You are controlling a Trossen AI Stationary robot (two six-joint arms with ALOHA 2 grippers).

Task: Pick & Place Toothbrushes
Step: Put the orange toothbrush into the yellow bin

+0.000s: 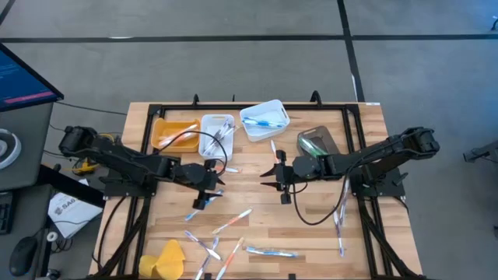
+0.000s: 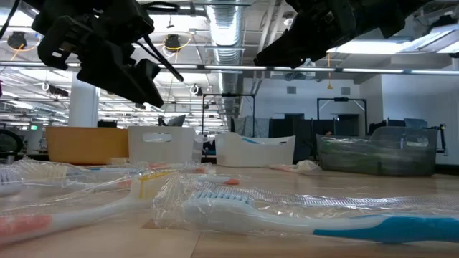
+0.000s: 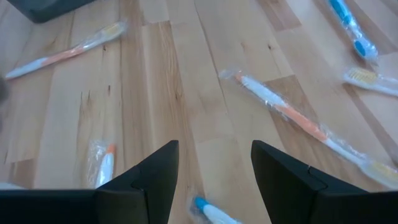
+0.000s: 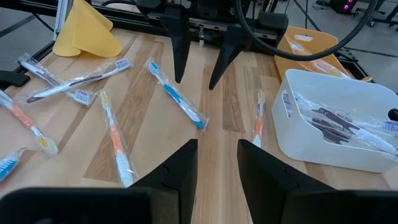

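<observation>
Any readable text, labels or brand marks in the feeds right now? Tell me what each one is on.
None can be read for certain.
White bag or box on the floor left of the table: dark print, too small to read.
Monitor at the high view's left edge: lines of text, too blurred.
Toothbrushes in clear wrappers: no legible print in any view.
Bins: no labels visible.

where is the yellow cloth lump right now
In the high view the yellow cloth lump sits at the table's front left corner, on the left arm's side, just left of a cluster of wrapped toothbrushes.
</observation>
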